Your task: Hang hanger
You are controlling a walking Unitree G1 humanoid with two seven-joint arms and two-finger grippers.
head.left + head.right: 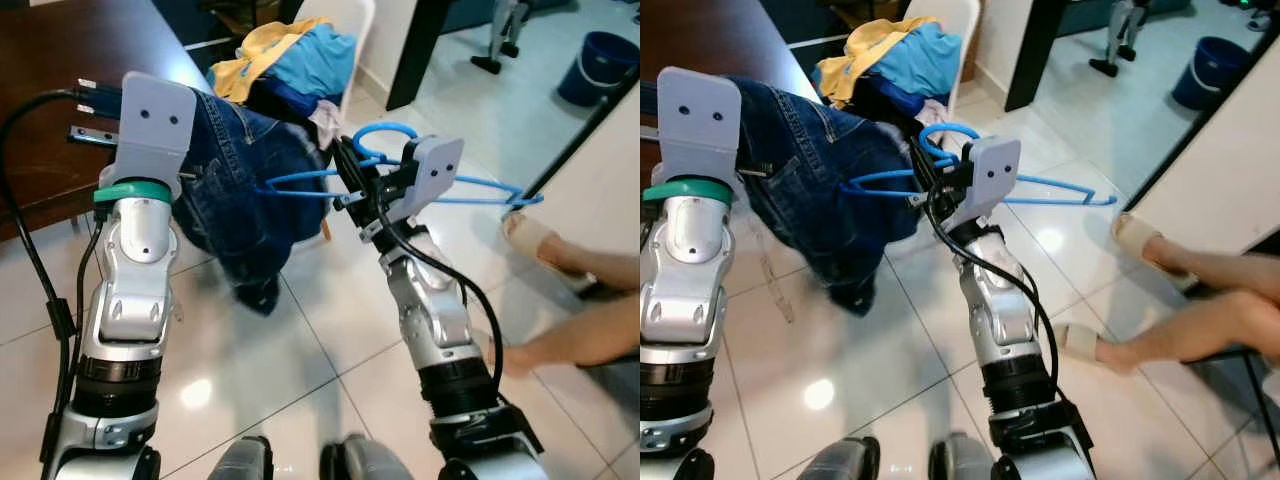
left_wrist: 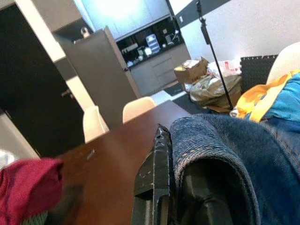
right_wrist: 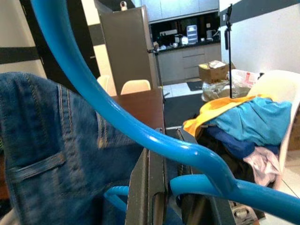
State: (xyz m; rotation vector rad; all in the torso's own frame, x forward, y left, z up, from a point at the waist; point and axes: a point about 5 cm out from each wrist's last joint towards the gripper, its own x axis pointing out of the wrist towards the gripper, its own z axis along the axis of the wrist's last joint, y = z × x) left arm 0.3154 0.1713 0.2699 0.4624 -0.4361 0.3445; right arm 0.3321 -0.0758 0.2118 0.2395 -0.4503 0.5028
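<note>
Clothes in yellow, light blue, dark blue and pink (image 1: 290, 60) lie heaped on the seat of a white moulded chair (image 1: 345, 25), which stands just beyond the two arms; a round dark blue plastic bucket (image 1: 597, 66) sits well apart on the pale floor at the far right, and what it holds cannot be made out. The thin blue plastic hanger (image 1: 470, 190) is held up in the air in front of the robot, its hook curling above the right gripper (image 1: 350, 180), whose black fingers are clamped narrow on the hanger's neck. One arm of the hanger passes in front of a pair of dark blue denim jeans (image 1: 240, 190); the other arm juts free toward the right, its tip near a person's sandalled foot (image 1: 530, 235). The left gripper (image 2: 176, 187) has its fingers closed on a folded denim edge, the jeans draping from it down toward the glossy white tiled floor (image 1: 330, 320) without clearly touching. A dark brown wooden table (image 1: 60, 100) lies to the left, its edge beside the left arm. A person's bare legs (image 1: 580, 330) stretch across the floor at the right, close to the right arm. Open tiles lie between the two arms and beneath the hanging jeans
</note>
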